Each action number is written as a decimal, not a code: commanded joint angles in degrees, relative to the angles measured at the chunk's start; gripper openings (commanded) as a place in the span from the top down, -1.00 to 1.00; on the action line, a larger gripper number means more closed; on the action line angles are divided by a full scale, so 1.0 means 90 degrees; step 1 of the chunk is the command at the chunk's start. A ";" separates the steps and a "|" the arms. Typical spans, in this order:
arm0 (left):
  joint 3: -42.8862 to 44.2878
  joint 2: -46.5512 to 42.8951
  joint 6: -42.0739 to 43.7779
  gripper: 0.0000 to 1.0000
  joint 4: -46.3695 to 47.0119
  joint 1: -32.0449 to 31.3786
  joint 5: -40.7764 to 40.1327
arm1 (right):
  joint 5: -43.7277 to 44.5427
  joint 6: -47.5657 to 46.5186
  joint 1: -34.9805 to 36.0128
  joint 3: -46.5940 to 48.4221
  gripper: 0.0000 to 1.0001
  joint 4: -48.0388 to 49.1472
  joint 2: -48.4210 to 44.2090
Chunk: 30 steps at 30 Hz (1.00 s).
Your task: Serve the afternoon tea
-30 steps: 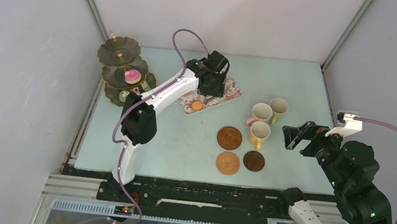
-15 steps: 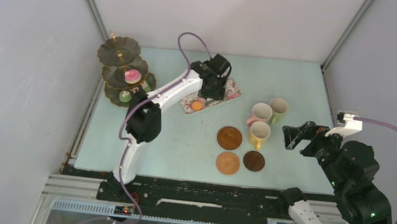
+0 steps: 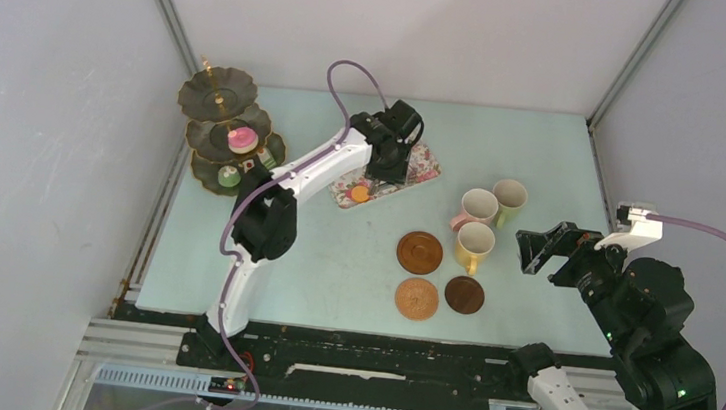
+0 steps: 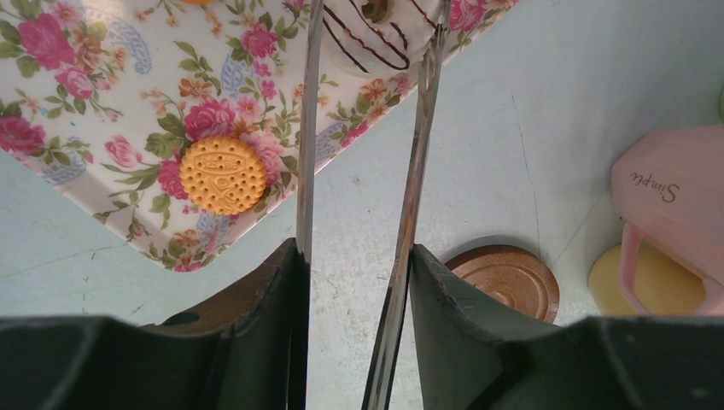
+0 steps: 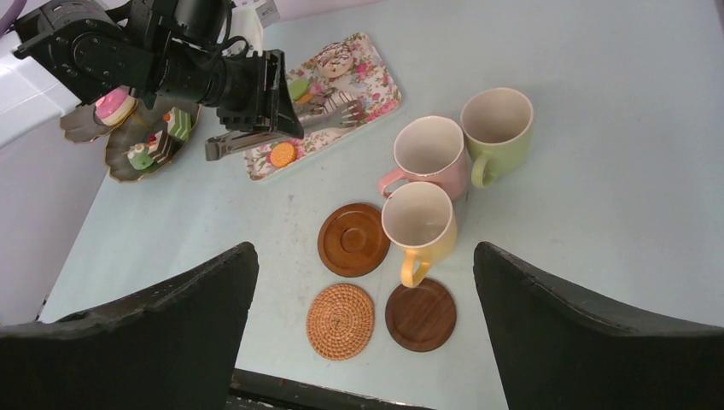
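My left gripper [image 4: 354,252] is shut on the long metal tongs [image 4: 305,171] and hangs over the flowered tray [image 3: 426,167]. The two tong blades flank a white chocolate-striped doughnut [image 4: 376,34]. An orange biscuit [image 4: 224,174] lies on the tray to the left. The dark three-tier stand [image 3: 228,137] at the back left carries small cakes. Pink [image 5: 427,149], green [image 5: 497,115] and yellow [image 5: 418,218] mugs stand together beside three coasters [image 5: 353,239], [image 5: 340,320], [image 5: 419,314]. My right gripper [image 5: 363,252] is open and holds nothing, right of the mugs.
A green macaron [image 5: 296,88] also lies on the tray. The yellow mug's handle overhangs the dark coaster. Grey walls enclose the table [image 3: 546,142] on three sides. The left arm [image 3: 287,173] stretches between stand and tray.
My left gripper has come down a little over the tray and the tong blades have drawn closer together. The right arm has not moved.
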 commanded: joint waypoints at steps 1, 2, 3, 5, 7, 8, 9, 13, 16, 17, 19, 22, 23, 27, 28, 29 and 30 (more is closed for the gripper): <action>0.0390 -0.0335 0.0228 0.19 -0.0072 -0.0040 -0.0286 | 0.0088 -0.0124 -0.0010 -0.0001 -0.99 0.0084 -0.0015; 0.0377 -0.0448 0.0259 0.22 -0.0101 -0.0038 -0.0346 | 0.0082 -0.0121 -0.0010 -0.0002 -0.99 0.0084 -0.0024; 0.0378 -0.0586 0.0295 0.23 -0.0150 -0.0029 -0.0416 | 0.0084 -0.0127 -0.0008 -0.0005 -0.99 0.0075 -0.0032; 0.0372 -0.0843 0.0373 0.26 -0.0277 -0.0022 -0.0593 | 0.0074 -0.0124 -0.0010 -0.0006 -0.99 0.0066 -0.0028; 0.0262 -0.1162 0.0429 0.27 -0.0383 0.0000 -0.0741 | 0.0038 -0.0131 -0.0010 -0.0002 -0.99 0.0069 -0.0008; 0.0154 -0.1351 0.0443 0.27 -0.0406 0.0006 -0.0812 | 0.0016 -0.0136 -0.0013 -0.0006 -0.99 0.0079 0.0002; -0.0012 -0.1568 0.0446 0.28 -0.0418 0.0021 -0.0883 | -0.0022 -0.0129 -0.0009 -0.0004 -0.99 0.0086 0.0017; -0.0877 -0.2518 0.0304 0.28 -0.0363 0.0123 -0.1002 | -0.0173 -0.0143 -0.0011 -0.0009 -0.99 0.0129 0.0088; -0.1567 -0.3272 0.0150 0.28 -0.0368 0.0249 -0.1089 | -0.0276 -0.0166 -0.0013 -0.0006 -0.99 0.0179 0.0138; -0.1786 -0.3614 0.0093 0.28 -0.0393 0.0287 -0.1143 | -0.0312 -0.0175 -0.0009 -0.0009 -0.99 0.0192 0.0154; -0.2277 -0.4092 -0.0012 0.28 -0.0428 0.0406 -0.1231 | -0.0366 -0.0176 -0.0003 0.0000 -0.99 0.0201 0.0176; -0.3081 -0.5026 -0.0228 0.28 -0.0447 0.0647 -0.1261 | -0.0428 -0.0162 0.0031 -0.0005 -0.99 0.0202 0.0195; -0.3238 -0.5210 -0.0302 0.28 -0.0458 0.0762 -0.1241 | -0.0436 -0.0157 0.0049 -0.0002 -0.99 0.0199 0.0204; -0.4236 -0.6293 -0.0534 0.28 -0.0438 0.1245 -0.1104 | -0.0439 -0.0168 0.0189 -0.0002 -0.99 0.0221 0.0244; -0.4394 -0.6470 -0.0570 0.28 -0.0477 0.1371 -0.1074 | -0.0439 -0.0170 0.0232 -0.0007 -0.99 0.0222 0.0255; -0.4533 -0.6619 -0.0591 0.29 -0.0521 0.1504 -0.1043 | -0.0433 -0.0167 0.0273 -0.0007 -0.99 0.0225 0.0274; -0.4642 -0.6764 -0.0605 0.30 -0.0585 0.1610 -0.1037 | -0.0431 -0.0169 0.0322 -0.0013 -0.99 0.0230 0.0293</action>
